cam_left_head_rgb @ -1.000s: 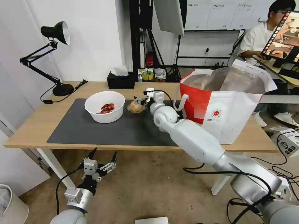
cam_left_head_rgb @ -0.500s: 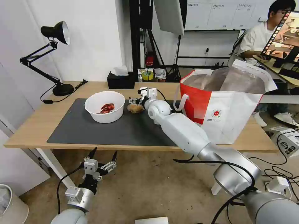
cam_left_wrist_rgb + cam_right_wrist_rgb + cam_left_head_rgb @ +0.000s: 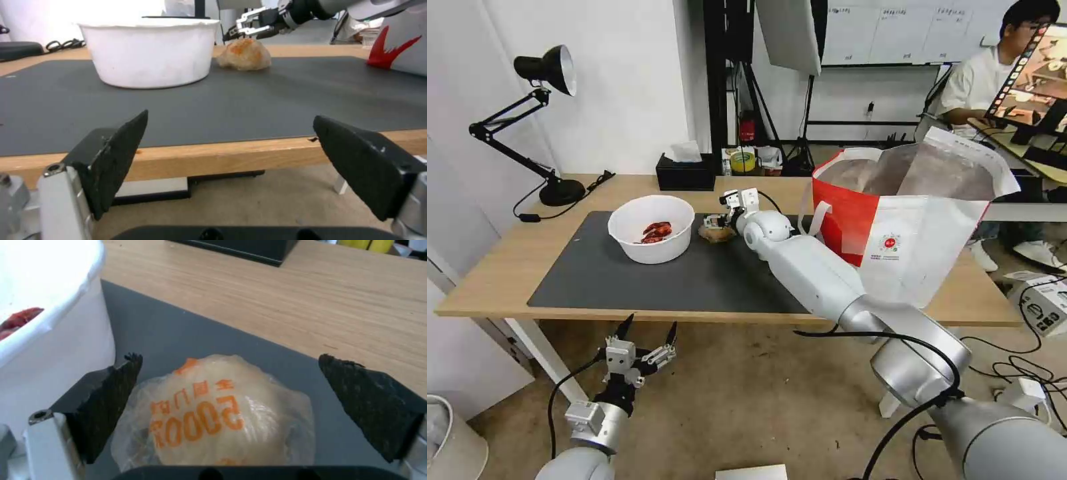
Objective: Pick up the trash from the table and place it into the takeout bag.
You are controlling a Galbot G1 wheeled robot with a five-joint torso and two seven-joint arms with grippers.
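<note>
The right claw point(image 3: 715, 220) reaches over the mat point(image 3: 627, 280), its fingers spread wide on either side of the wrapped lump point(image 3: 218, 416), not touching it. The lump lies on the mat just beside the bowl point(image 3: 652, 228), which holds red scraps. The bag point(image 3: 907, 220) stands open at the bench's point(image 3: 507, 267) right end. The left claw point(image 3: 640, 350) is held level in front of the bench edge, fingers apart, holding nothing.

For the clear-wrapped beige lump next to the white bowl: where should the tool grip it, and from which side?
Across its rounded middle, from above and the bag side, as the open right tool is already placed. The wrapped lump is a soft dome resting on the mat, with no handle. The white bowl stands close beside it, so one finger must drop into that narrow gap.
</note>
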